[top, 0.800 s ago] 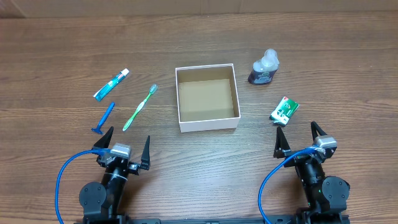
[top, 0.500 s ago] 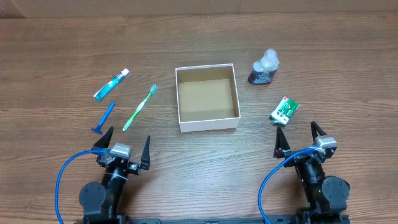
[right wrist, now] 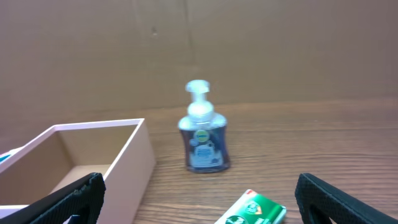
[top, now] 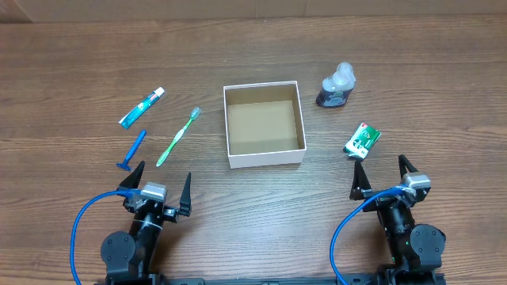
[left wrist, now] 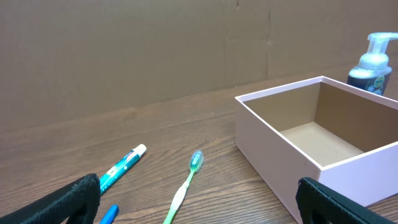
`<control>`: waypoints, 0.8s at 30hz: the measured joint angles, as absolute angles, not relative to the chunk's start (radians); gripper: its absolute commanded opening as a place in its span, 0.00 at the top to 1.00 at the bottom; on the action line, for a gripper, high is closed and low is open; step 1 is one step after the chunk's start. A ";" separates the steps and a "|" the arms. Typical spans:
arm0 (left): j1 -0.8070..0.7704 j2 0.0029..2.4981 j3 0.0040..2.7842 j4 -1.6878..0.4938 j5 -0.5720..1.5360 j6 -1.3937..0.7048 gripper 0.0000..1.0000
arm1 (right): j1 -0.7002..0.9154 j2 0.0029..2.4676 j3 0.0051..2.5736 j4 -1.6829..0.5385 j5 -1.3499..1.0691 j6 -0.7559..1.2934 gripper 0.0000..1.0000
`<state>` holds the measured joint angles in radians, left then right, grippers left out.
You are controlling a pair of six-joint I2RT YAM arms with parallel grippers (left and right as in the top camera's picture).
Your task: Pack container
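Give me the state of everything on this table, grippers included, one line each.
Box: open, empty.
Pump bottle: standing upright.
Green packet: lying flat.
Toothbrush: lying flat, outside the box.
Toothpaste tube: lying flat, cap on.
Razor: lying flat.
Left gripper: open, holding nothing.
Right gripper: open, holding nothing.

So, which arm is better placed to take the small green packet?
Right: the right gripper, open, sits near the small green packet, right of the white cardboard container; the left gripper lies on its other side.
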<state>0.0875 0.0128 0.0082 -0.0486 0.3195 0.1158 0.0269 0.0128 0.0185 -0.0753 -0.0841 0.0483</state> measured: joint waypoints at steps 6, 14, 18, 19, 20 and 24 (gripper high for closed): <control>0.088 0.013 0.008 -0.049 0.319 0.116 0.00 | 0.027 0.013 0.019 -0.071 -0.045 0.049 0.00; 0.088 0.013 0.008 -0.049 0.319 0.115 0.00 | 0.027 0.025 0.044 -0.195 -0.101 0.082 0.00; 0.088 0.013 0.008 -0.048 0.319 0.116 0.00 | 0.027 0.152 0.192 -0.308 -0.144 0.096 0.00; 0.088 0.013 0.008 -0.049 0.319 0.116 0.00 | 0.027 0.228 0.261 -0.332 -0.165 0.099 0.00; 0.088 0.013 0.008 -0.049 0.319 0.116 0.00 | 0.027 0.302 0.319 -0.352 -0.185 0.101 0.00; 0.088 0.013 0.008 -0.049 0.319 0.116 0.00 | 0.027 0.690 0.667 -0.575 -0.253 0.104 0.00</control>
<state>0.0879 0.0132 0.0082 -0.0494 0.3195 0.1158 0.0269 0.6903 0.6666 -0.5747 -0.2527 0.1040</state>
